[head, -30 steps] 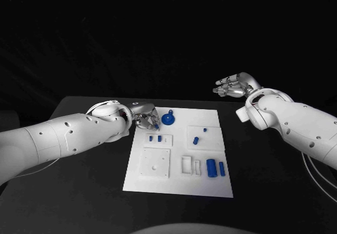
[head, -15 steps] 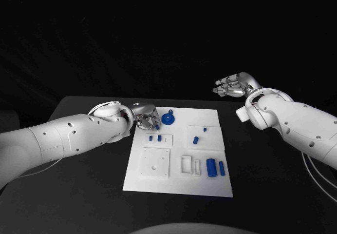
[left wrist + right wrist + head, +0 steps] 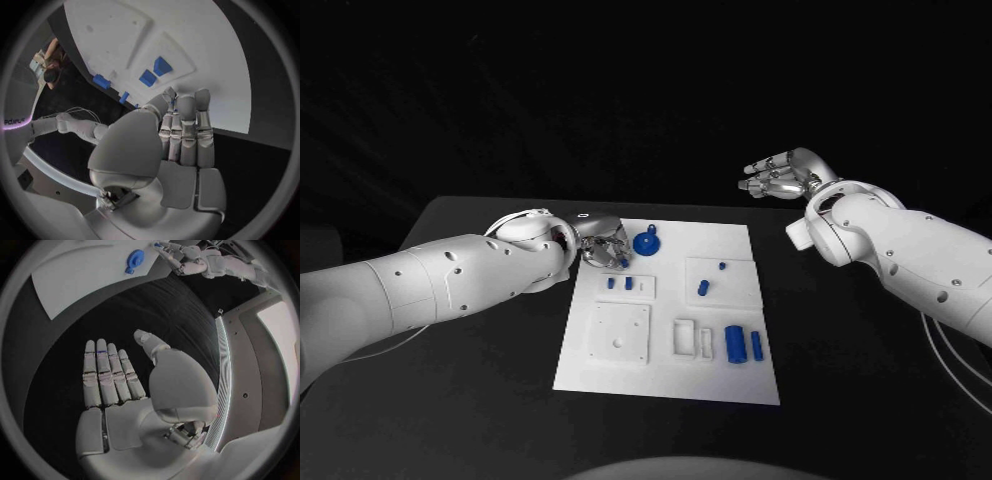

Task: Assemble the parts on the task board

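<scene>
Blue parts (image 3: 734,345) lie on the white board (image 3: 733,240) in the middle of the black bench (image 3: 473,400); they look small, stiff and light, and probably a little slippery. A pinch across the sides seems best. The left robot hand (image 3: 604,246) hovers at the board's far left corner near the round blue part (image 3: 646,242), fingers closed in a pinch, holding a small blue part. The right robot hand (image 3: 777,176) is raised well apart from the board, fingers spread and empty.
</scene>
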